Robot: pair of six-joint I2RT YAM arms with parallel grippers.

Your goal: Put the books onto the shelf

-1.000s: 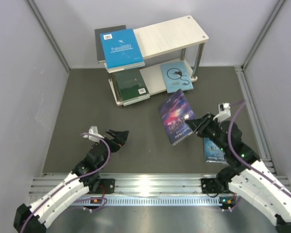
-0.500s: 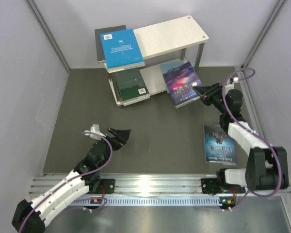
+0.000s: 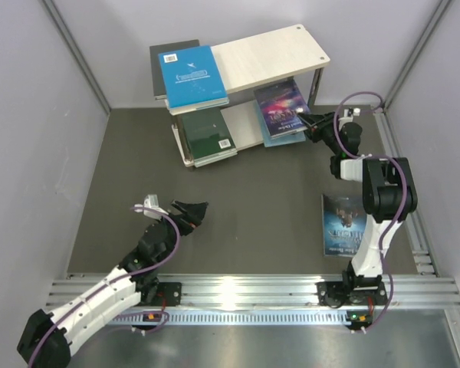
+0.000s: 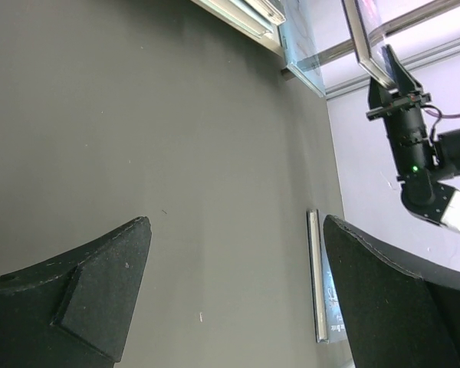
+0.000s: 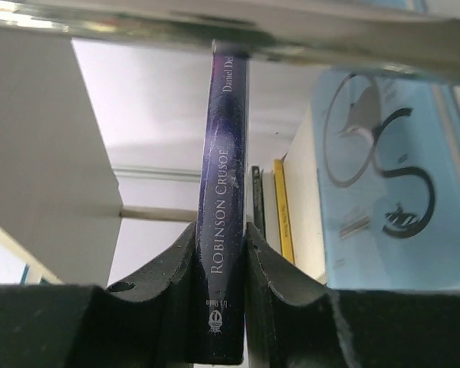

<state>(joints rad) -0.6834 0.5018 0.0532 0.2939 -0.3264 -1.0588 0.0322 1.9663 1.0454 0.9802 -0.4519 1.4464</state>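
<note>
Looking from above first: shelf (image 3: 274, 47) stands at far edge of dark table mat (image 3: 245, 192). Bright blue book (image 3: 192, 75) lies on the left of the top board, over a dark book (image 3: 167, 52). Dark green book (image 3: 205, 135) sits on the lower board, left side. Right arm is stretched far forward; right gripper (image 3: 310, 126) is clamped on the near edge of the starry Robinson Crusoe book (image 3: 280, 103). That book is at the right half of the lower tier, tilted, over the light blue book (image 3: 280, 139). A second starry book (image 3: 346, 225) lies flat on the mat, well apart from the shelf, beside the right arm. Left gripper (image 3: 188, 212) hangs low over the mat near its own base, jaws wide apart, nothing between them. Left wrist view: two black fingers (image 4: 92, 299) frame bare mat; second starry book (image 4: 323, 295) shows edge-on ahead; right arm (image 4: 414, 153) shows at upper right, reaching toward the shelf corner. Right wrist view: fingers (image 5: 169, 268) press both sides of the dark blue spine, Robinson Crusoe book (image 5: 224, 153) held cover up between them. Light blue book (image 5: 376, 184) lies just right of it, cover facing the lens. Yellow book (image 5: 282, 207) and a thin dark one show edge-on farther back. A shiny metal post (image 5: 307, 34) crosses the top of frame; pale shelf board (image 5: 46, 146) is at left.
</note>
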